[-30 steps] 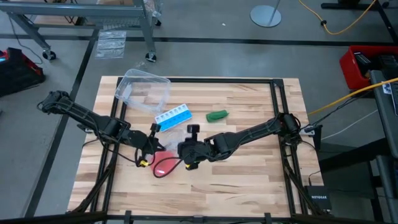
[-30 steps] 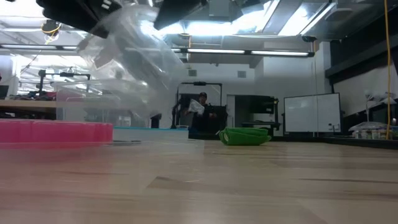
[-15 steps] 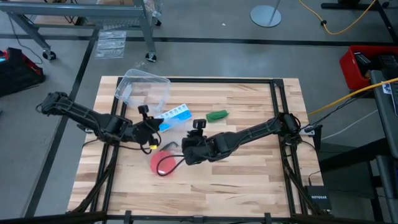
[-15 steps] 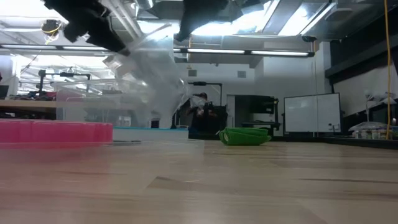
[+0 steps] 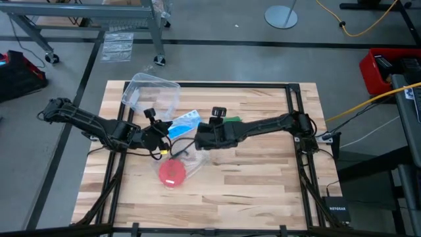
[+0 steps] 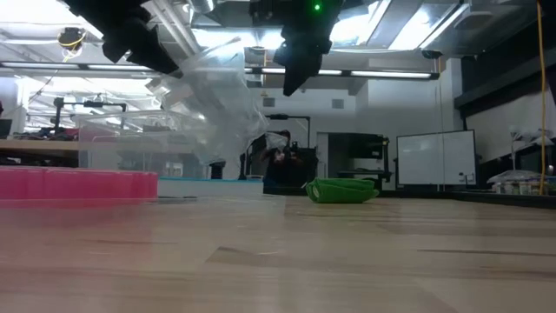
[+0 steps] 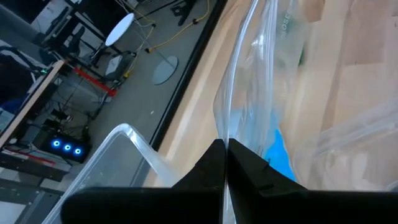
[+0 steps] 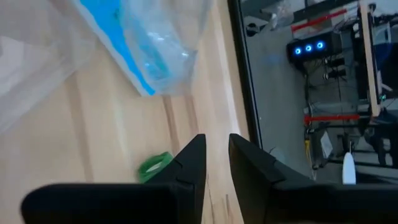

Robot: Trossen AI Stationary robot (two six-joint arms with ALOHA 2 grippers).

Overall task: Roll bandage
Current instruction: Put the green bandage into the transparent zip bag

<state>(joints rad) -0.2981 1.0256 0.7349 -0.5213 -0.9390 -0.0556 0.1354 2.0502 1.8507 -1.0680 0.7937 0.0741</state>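
The dark green bandage lies as a small bundle on the wood table, in the high view (image 5: 231, 120) just beyond my right arm, in the low view (image 6: 340, 190) and in the right wrist view (image 8: 154, 167). No gripper touches it. My left gripper (image 5: 158, 136) is shut on a clear plastic bag (image 6: 217, 104), held above the table. My right gripper (image 5: 199, 137) hovers to the right of the bag with a narrow gap between its fingers and holds nothing (image 8: 216, 155). My left gripper pinches an upper edge of the clear bag (image 7: 225, 127) between its two shut fingers. The bag (image 6: 228, 122) hangs slack below the fingers, clear of the table in the low view. One layer or several, I cannot tell.
A red round disc (image 5: 172, 172) lies on the table near the bag's lower end. A blue-and-white pill box (image 5: 184, 124) lies between the two grippers. A clear plastic container (image 5: 152, 95) stands at the far left. Bare wood lies near and right.
Both grippers have gone toward the table's far edge, away from the red disc, which stays put. My right gripper has gone about as far, to the right of the pill box, and now stands apart from the bag. The bag hangs from my left gripper alone.
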